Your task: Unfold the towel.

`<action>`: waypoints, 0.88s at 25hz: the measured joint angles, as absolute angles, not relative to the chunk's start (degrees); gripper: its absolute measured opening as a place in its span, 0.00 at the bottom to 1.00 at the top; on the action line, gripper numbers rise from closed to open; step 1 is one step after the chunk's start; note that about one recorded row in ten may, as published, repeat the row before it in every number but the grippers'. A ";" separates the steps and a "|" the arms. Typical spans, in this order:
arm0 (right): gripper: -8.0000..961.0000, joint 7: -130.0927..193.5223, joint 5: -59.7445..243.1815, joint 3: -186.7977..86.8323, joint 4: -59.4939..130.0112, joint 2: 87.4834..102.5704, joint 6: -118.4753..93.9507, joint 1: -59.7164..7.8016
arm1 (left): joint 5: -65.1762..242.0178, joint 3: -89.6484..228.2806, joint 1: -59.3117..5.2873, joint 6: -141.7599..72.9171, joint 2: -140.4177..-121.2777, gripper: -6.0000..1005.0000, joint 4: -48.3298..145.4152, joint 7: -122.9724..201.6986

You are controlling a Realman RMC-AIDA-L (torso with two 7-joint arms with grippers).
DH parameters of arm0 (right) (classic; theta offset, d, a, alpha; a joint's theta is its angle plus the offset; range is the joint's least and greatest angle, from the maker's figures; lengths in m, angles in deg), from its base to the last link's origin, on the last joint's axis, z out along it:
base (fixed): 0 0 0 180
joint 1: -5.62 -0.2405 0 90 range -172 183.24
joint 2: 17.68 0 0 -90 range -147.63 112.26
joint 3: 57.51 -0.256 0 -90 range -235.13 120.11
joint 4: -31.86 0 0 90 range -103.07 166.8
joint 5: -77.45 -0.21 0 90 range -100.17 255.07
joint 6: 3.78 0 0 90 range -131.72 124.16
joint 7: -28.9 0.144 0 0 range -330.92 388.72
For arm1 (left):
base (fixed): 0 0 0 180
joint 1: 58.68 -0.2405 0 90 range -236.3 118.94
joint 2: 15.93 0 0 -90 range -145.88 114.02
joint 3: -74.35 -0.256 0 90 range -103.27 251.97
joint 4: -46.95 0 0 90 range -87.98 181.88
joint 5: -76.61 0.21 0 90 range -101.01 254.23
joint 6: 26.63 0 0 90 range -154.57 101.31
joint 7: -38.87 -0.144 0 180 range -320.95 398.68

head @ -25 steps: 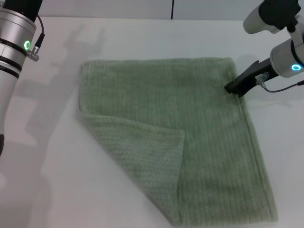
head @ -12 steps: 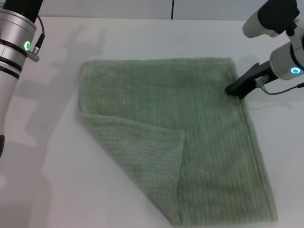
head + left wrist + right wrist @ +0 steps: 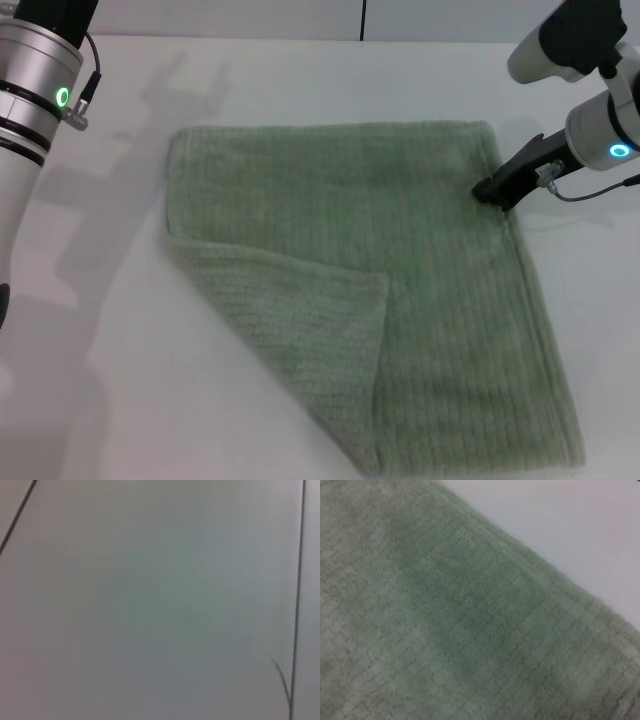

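The sage-green towel [image 3: 400,270] lies flat on the white table. Its near-left corner [image 3: 300,330] is folded over onto the rest, showing a paler underside. My right gripper [image 3: 490,190] is low at the towel's right edge, near its far-right corner, touching or just above the hem. The right wrist view shows the towel's ribbed cloth [image 3: 445,630] and its hemmed edge close up against the table. My left arm [image 3: 35,90] is raised at the far left, away from the towel, and its gripper is out of view.
The white table [image 3: 100,380] surrounds the towel on the left, far and right sides. The towel's near edge reaches the bottom of the head view. The left wrist view shows only a plain grey surface with thin dark seams.
My right arm has lowered very slightly. The towel has not visibly moved, and the left arm has moved slightly to the right.
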State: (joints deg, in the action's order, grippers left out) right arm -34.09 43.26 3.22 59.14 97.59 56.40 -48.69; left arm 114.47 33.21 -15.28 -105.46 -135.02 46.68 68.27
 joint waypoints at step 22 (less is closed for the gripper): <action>0.01 -35.00 43.30 2.96 57.70 97.63 55.72 -49.52 | 115.06 13.17 -19.51 -93.62 -134.05 0.68 64.24 95.72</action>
